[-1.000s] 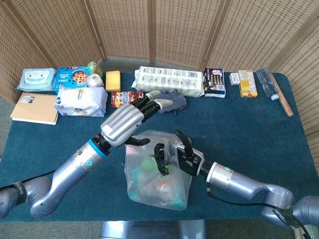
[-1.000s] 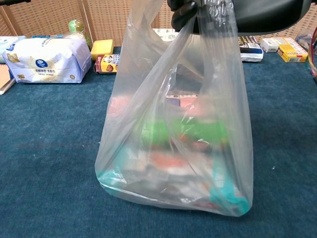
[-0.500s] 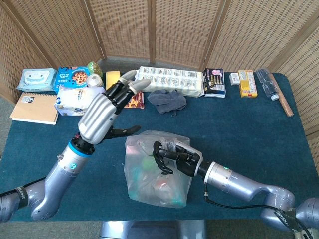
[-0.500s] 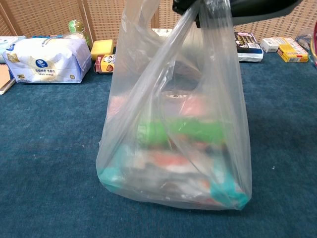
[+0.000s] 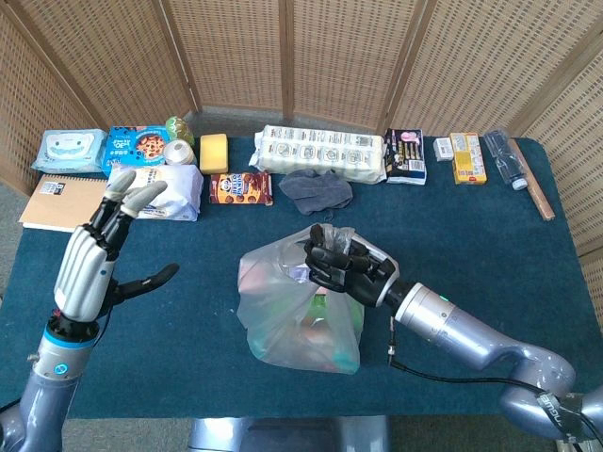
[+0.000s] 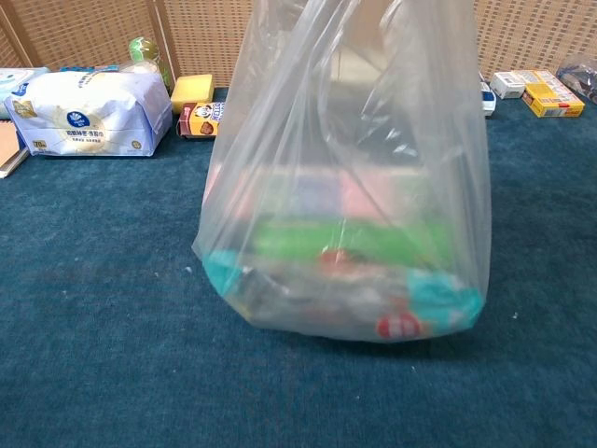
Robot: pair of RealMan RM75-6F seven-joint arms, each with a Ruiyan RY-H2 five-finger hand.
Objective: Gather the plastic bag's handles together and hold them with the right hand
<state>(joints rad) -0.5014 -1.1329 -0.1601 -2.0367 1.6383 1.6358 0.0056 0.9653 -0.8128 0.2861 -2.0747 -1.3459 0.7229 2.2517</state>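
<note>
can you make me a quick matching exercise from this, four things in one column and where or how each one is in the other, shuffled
Column one:
1. plastic bag
2. left hand
3. grey cloth
4. notebook

Column two:
A. lying behind the bag, in front of the long white pack
B. raised, fingers spread, holding nothing
C. at the table's far left edge
D. its top bunched in the right hand

Pairs: 1-D, 2-B, 3-A, 4-C

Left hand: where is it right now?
In the head view the left hand is raised, open, at far left, away from the plastic bag, in front of the notebook.
</note>
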